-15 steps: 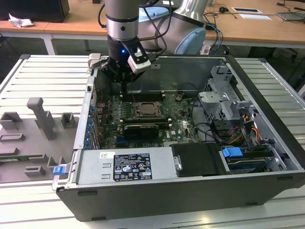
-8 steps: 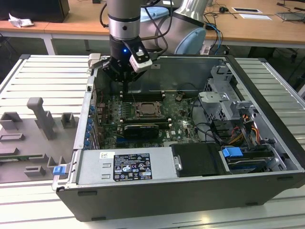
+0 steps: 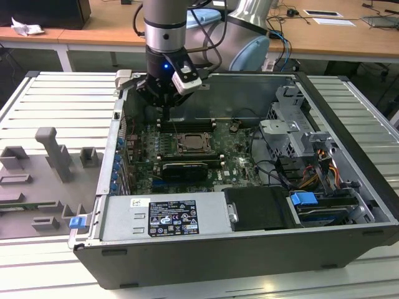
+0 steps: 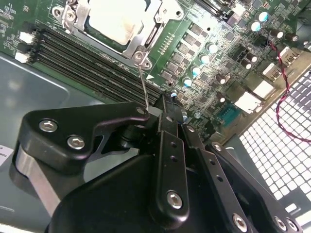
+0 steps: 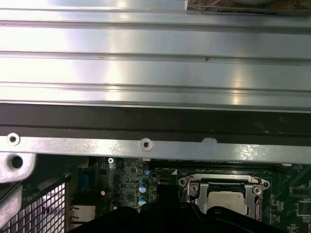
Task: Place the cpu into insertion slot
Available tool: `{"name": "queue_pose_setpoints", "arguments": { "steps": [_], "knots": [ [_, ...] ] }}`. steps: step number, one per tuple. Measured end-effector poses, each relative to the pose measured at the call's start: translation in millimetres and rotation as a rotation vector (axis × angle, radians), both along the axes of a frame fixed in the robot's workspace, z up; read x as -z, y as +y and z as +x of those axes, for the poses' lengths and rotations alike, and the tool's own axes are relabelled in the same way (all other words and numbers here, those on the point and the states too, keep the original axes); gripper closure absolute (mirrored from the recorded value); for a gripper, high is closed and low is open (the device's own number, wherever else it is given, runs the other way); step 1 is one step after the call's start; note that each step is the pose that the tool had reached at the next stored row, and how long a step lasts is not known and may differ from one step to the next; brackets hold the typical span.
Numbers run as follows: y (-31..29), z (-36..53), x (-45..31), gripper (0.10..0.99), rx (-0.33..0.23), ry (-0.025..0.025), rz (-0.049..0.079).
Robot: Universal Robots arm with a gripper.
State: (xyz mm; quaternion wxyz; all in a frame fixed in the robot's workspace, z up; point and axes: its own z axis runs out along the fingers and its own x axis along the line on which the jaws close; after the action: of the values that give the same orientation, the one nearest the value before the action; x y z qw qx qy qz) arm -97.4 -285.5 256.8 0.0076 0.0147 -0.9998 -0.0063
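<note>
Wooden desks (image 3: 336, 37) line the back of the room, and before them a ribbed metal table (image 3: 56, 93) carries the open computer case (image 3: 187, 261) on its side; within it the green circuit board (image 3: 237, 156) lies flat, the black graphics card (image 3: 182, 169) toward the case's near edge; the insertion slot (image 4: 146, 39) sits mid-board, nearer the far wall; the cpu (image 4: 116, 19) already rests inside its metal frame, silver top up. Your gripper (image 4: 169, 104) hangs over the board just beside the slot, jaws drawn narrow, with the end of the wire lever (image 4: 142, 82) at their tip; whether they pinch it, you cannot tell. Reckon the chip light, stiff and thin, its lid smooth enough to slip, its underside likely delicate; grip it by two opposite edges, gently.
</note>
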Motion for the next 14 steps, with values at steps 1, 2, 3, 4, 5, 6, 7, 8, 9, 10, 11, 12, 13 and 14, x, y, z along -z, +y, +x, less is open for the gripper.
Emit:
{"name": "queue_pose_setpoints", "arguments": {
  "steps": [1,2,3,4,5,6,7,8,9,10,11,12,13,14],
  "knots": [
    [0.0,1.3,0.0,0.98,0.001,0.0,0.0],
    [0.0,2.6,0.0,0.98,0.001,0.0,0.0],
    [0.0,3.8,0.0,0.98,0.001,0.0,0.0],
    [0.0,6.2,0.0,0.98,0.001,0.0,0.0],
    [0.0,7.7,0.0,0.98,0.001,0.0,0.0],
    [0.0,8.8,0.0,0.98,0.001,-0.0001,0.0],
    [0.0,11.8,0.0,0.98,0.001,0.0,0.0],
    [0.0,14.0,0.0,0.98,0.001,0.0,0.0],
    [0.0,15.9,0.0,0.98,0.001,-0.0001,0.0],
    [0.0,17.0,0.0,0.98,0.001,0.0,0.0],
    [0.0,18.6,0.1,0.98,0.001,0.0,0.0],
    [0.0,20.1,0.1,0.98,0.001,0.0,0.0],
    [0.0,24.4,0.2,0.98,0.001,0.0001,0.0],
    [0.0,27.2,0.2,0.98,0.001,0.0,0.0]
  ]
}}
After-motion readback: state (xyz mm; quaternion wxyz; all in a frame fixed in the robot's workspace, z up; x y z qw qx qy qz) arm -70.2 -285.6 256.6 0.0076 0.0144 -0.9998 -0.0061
